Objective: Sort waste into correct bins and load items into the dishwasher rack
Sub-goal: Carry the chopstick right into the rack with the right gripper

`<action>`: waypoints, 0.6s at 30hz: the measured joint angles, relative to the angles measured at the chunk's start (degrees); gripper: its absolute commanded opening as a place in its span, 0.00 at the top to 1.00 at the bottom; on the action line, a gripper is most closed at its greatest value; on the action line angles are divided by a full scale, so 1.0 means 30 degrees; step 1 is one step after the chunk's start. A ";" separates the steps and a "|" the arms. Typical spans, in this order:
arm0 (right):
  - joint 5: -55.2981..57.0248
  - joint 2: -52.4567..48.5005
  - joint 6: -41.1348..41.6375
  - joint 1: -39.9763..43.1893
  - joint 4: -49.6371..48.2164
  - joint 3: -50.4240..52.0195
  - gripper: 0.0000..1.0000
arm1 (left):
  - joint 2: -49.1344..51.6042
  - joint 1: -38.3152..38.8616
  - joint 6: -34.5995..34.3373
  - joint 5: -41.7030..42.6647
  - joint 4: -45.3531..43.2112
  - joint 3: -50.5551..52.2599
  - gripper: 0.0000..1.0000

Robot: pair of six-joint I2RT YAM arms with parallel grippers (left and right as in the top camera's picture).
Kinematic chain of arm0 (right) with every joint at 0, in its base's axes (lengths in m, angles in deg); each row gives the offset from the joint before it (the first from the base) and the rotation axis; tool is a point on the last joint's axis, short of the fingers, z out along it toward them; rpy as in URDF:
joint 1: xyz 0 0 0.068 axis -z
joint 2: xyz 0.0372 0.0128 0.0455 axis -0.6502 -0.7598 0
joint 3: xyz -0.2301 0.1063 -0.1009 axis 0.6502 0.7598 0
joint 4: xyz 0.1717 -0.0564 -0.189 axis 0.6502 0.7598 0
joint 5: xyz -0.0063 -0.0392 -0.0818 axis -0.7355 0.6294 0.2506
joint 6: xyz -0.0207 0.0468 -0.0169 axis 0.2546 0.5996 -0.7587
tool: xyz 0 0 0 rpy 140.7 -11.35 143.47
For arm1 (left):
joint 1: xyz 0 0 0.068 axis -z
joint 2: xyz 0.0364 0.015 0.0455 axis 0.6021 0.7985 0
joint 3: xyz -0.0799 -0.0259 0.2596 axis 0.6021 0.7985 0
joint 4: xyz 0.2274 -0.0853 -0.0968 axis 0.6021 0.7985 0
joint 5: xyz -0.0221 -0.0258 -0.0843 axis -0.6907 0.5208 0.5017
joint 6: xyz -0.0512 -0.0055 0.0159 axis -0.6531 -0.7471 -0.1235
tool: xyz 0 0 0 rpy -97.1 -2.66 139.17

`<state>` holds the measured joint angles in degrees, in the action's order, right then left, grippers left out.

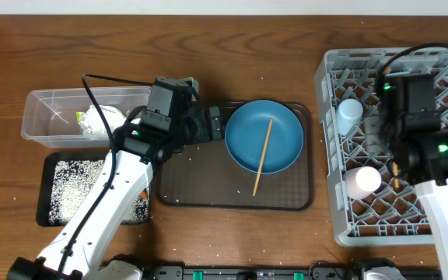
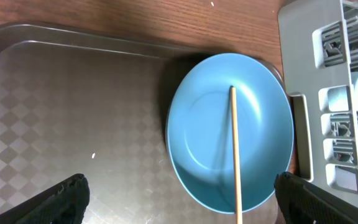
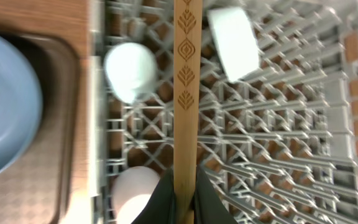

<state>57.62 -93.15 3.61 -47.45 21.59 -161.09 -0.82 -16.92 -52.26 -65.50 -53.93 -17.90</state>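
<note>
Above the rack (image 1: 327,117), right tool (image 3: 184,182) points down, clenched on a chopstick (image 3: 185,93) — left tool (image 2: 180,196) gapes over the tray (image 2: 73,112).

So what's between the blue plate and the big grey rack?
Only the brown tray's rim and a thin strip of table, seen from overhead.

desk (image 1: 208,47): wood grain, satin
plate (image 2: 204,137): smooth, faint sheen
chopstick (image 3: 185,93): bare wood, leaf motifs
rack (image 2: 303,37): grey plastic, matt
serving tray (image 2: 73,124): checker-textured plastic
</note>
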 measured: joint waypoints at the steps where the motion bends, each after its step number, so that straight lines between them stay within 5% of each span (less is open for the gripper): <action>1: -0.0022 -0.0095 -0.0138 0.0437 -0.0102 0.0000 0.99 | -0.0007 0.0000 0.0000 0.0000 0.0000 0.0000 0.02; 18: 0.0291 -0.5989 -0.3089 0.2149 -0.0969 0.0007 0.99 | 0.0000 0.0000 0.0000 0.0000 0.0000 0.0000 0.02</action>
<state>58.49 -111.12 -5.66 -41.00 18.69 -161.07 -0.82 -16.92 -52.26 -65.50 -53.93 -17.90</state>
